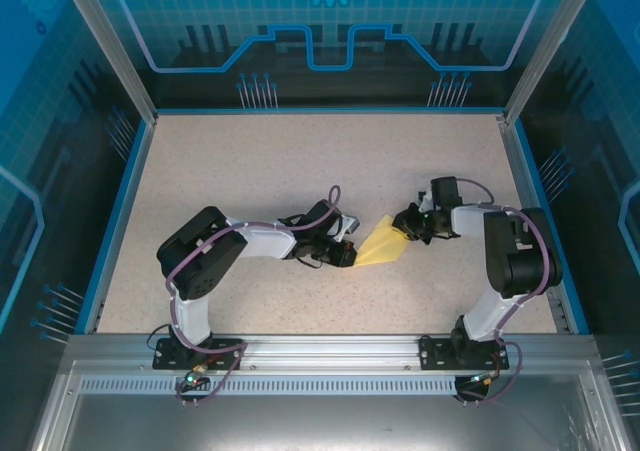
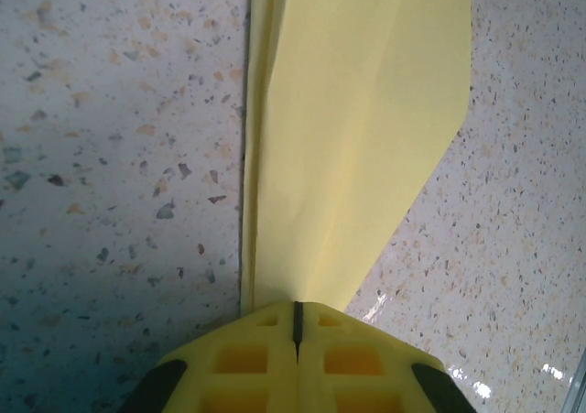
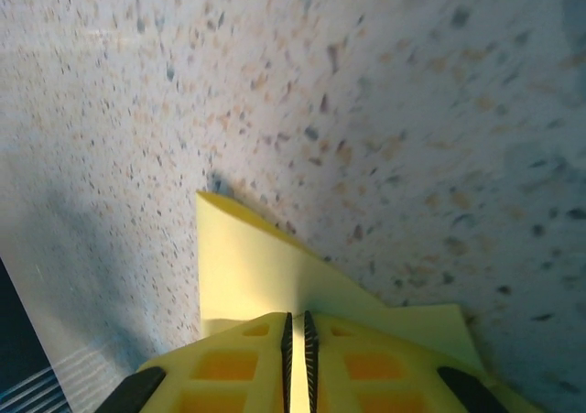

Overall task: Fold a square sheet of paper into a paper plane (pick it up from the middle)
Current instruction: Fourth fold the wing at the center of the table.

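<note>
The pale-yellow sheet of paper [image 1: 383, 243], folded into a narrow angled shape, lies between my two grippers near the table's middle. My left gripper [image 1: 349, 256] is shut on its left end. In the left wrist view the folded paper [image 2: 357, 111] runs straight away from the closed fingertips [image 2: 297, 307], with a long crease down its left side. My right gripper [image 1: 406, 228] is part open at the right end. In the right wrist view a flap of paper [image 3: 252, 262] rises past the tips [image 3: 295, 320], and a thin strip of it sits between the nearly touching pads.
The speckled beige table [image 1: 300, 171] has a blue rim and aluminium posts at its back corners. Open tabletop lies behind and in front of the paper. Both arm bases are bolted to the metal rail [image 1: 320, 356] at the near edge.
</note>
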